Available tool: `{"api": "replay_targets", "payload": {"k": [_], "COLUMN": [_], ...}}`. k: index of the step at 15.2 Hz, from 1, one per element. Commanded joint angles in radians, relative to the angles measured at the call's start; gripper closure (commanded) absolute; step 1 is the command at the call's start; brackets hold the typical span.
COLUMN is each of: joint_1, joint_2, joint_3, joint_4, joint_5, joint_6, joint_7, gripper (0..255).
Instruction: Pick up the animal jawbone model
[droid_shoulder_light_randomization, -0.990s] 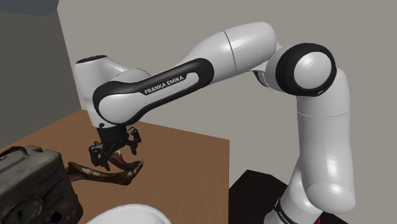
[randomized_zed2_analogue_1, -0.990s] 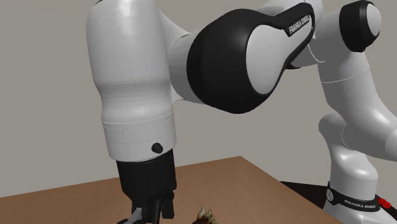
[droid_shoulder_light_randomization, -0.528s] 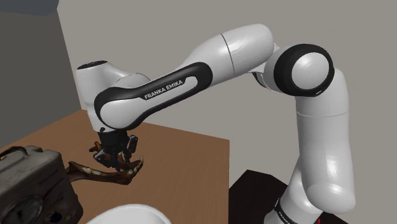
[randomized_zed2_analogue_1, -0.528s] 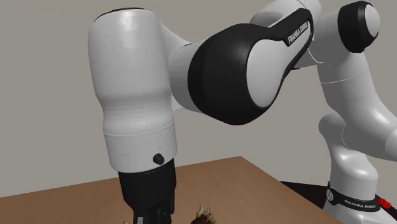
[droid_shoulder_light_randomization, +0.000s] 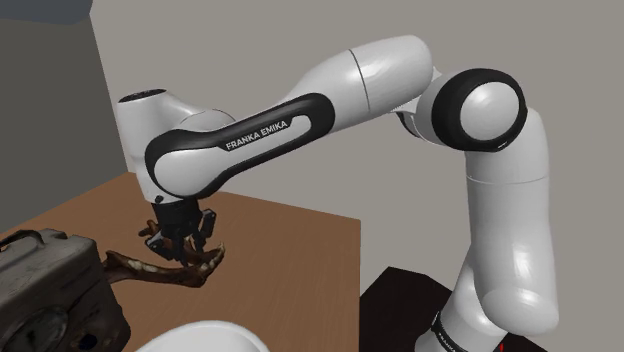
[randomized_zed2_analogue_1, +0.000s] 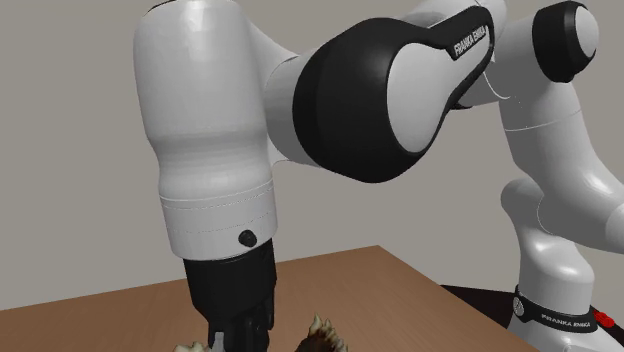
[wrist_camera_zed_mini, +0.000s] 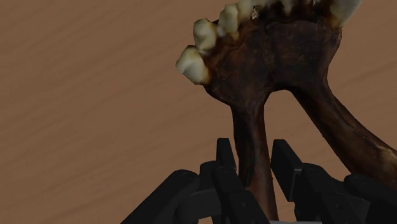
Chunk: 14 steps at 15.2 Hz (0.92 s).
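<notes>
The jawbone model (wrist_camera_zed_mini: 273, 57) is dark brown with pale teeth along its front. One of its two thin branches runs down between my fingers (wrist_camera_zed_mini: 224, 159). My black gripper (wrist_camera_zed_mini: 254, 162) is shut on that branch. In the shoulder view the gripper (droid_shoulder_light_randomization: 180, 243) points down over the jawbone (droid_shoulder_light_randomization: 170, 270), which sits just above the brown wooden table (droid_shoulder_light_randomization: 300, 240). In the second exterior view the teeth (randomized_zed2_analogue_1: 320, 335) show beside the gripper (randomized_zed2_analogue_1: 240, 335) at the bottom edge.
A dark, worn case (droid_shoulder_light_randomization: 50, 290) stands at the shoulder view's lower left, touching or close to the jawbone's rear end. A white rounded object (droid_shoulder_light_randomization: 205, 335) pokes up at the bottom edge. The table's edge (droid_shoulder_light_randomization: 355, 260) runs near the dark stand (droid_shoulder_light_randomization: 400, 310).
The fingers stood apart over the jawbone, dropped onto it and shut on one branch. Now the hand has risen slightly and the toothed end has come up with it.
</notes>
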Motion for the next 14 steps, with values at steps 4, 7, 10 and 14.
{"api": "replay_targets", "payload": {"k": [4,7,10,14], "joint_1": [-0.003,-0.003,-0.002,-0.001], "joint_2": [-0.023,-0.034,-0.042,-0.047], "joint_3": [0.006,0.009,0.011,0.013], "joint_4": [0.034,0.061,0.09,0.112], "joint_5": [0.014,0.02,0.026,0.029], "joint_6": [-0.054,-0.09,-0.126,-0.153], "joint_7": [-0.011,-0.016,-0.021,-0.024], "gripper": [255,255,255,255]}}
